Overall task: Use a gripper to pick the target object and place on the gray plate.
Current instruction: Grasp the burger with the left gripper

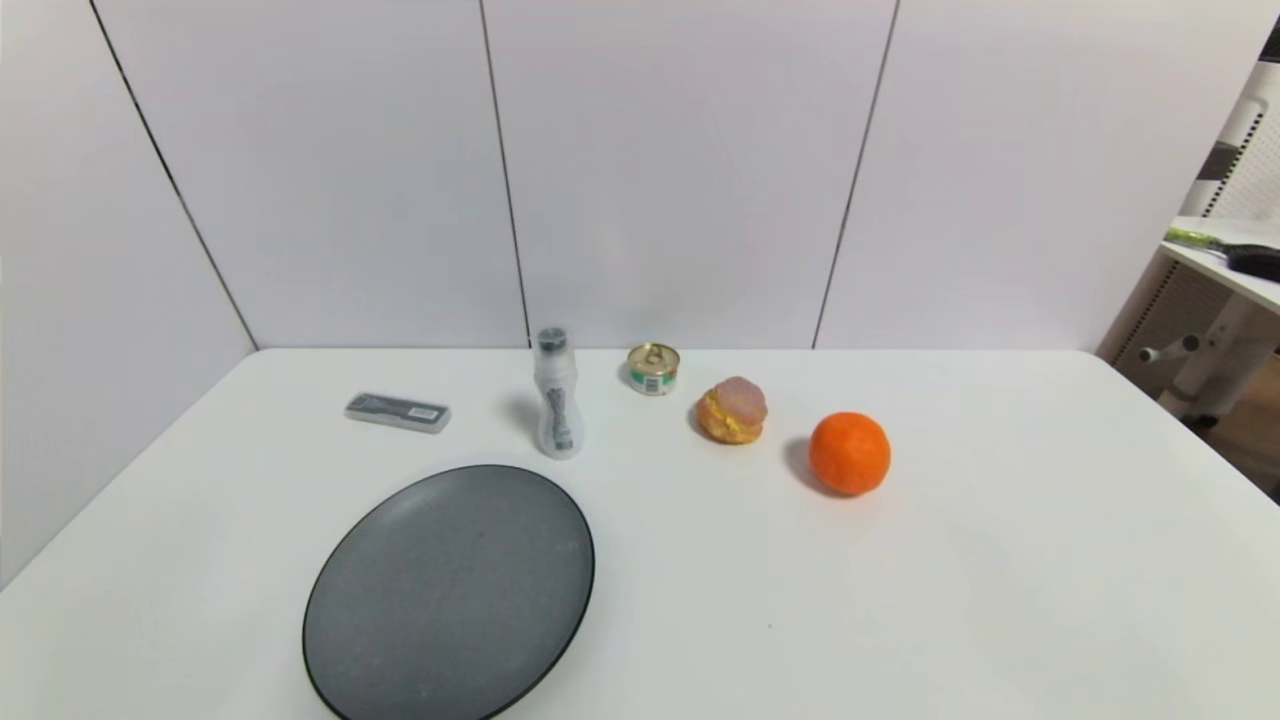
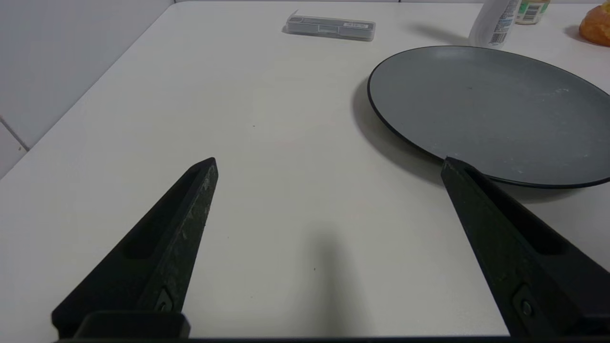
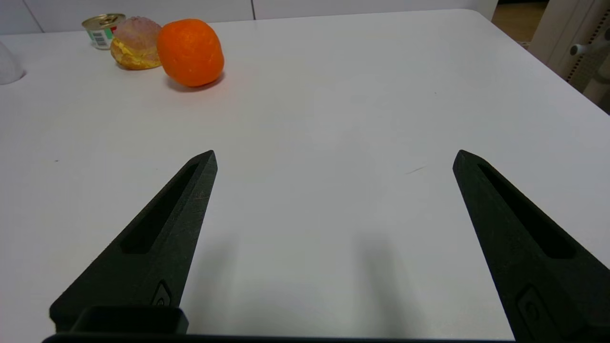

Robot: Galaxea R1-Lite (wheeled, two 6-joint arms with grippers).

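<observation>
The cream-puff bun (image 1: 733, 410), golden-brown with a mauve top, sits on the white table beyond the middle, between a small can and an orange; it also shows in the right wrist view (image 3: 136, 44) and in the left wrist view (image 2: 595, 24). The gray plate (image 1: 450, 590) lies at the front left and is empty; it shows in the left wrist view (image 2: 491, 109). My left gripper (image 2: 329, 164) is open and empty over bare table beside the plate. My right gripper (image 3: 333, 157) is open and empty over bare table, well short of the bun. Neither gripper shows in the head view.
An orange (image 1: 849, 453) sits right of the bun. A gold-topped can (image 1: 653, 368) and a clear upright bottle (image 1: 556, 395) stand behind the plate. A flat gray case (image 1: 397, 412) lies at the back left. Another desk (image 1: 1225, 255) stands off the table's right.
</observation>
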